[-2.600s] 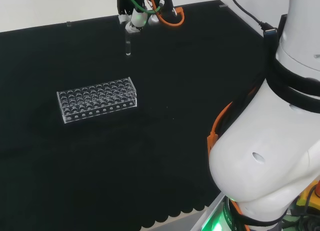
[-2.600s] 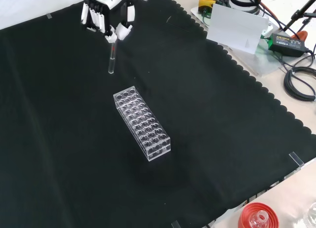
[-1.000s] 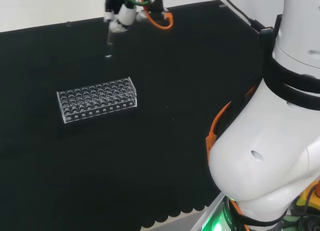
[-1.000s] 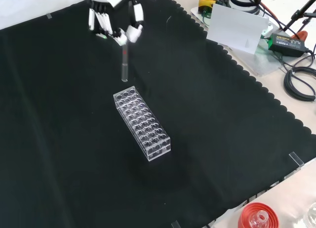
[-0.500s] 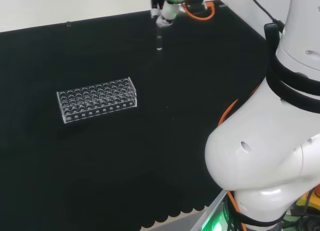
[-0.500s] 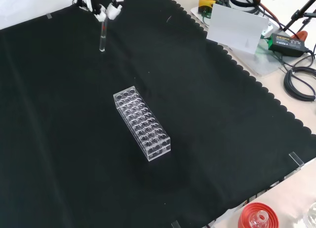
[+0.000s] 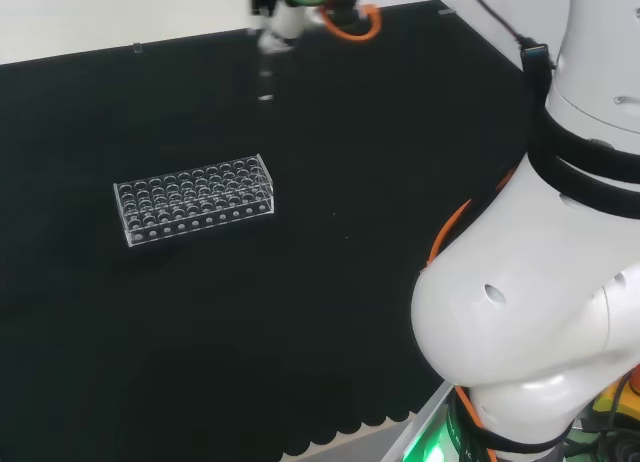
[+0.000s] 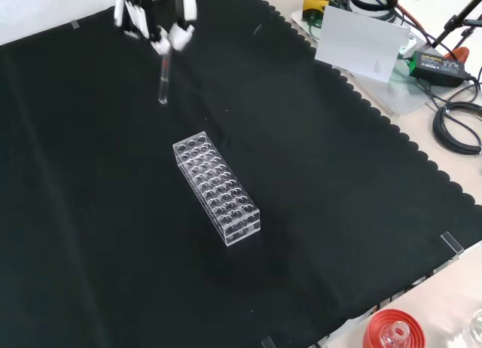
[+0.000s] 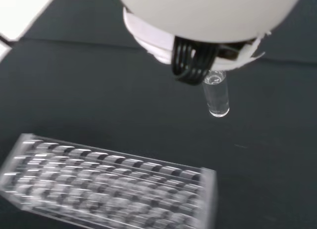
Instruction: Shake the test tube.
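The tabletop [image 8: 339, 212] is covered with black cloth, and much bare cloth lies open on all sides of the things; in the front view its scalloped edge runs down the right side, well apart from the hand. A clear test tube rack [image 8: 217, 187] stands alone near the middle of the cloth, and its long side runs diagonally in the front view. The hand [image 8: 154, 16] hangs above the cloth at the top of the front view, beyond the far end of the rack and not touching it. Its fingers [image 8: 181, 33] are curled and pinch the upper end of the test tube [image 8: 163, 84]. The tube hangs almost upright below the fingers, its rounded bottom free in the air above the cloth, between the hand and the rack.
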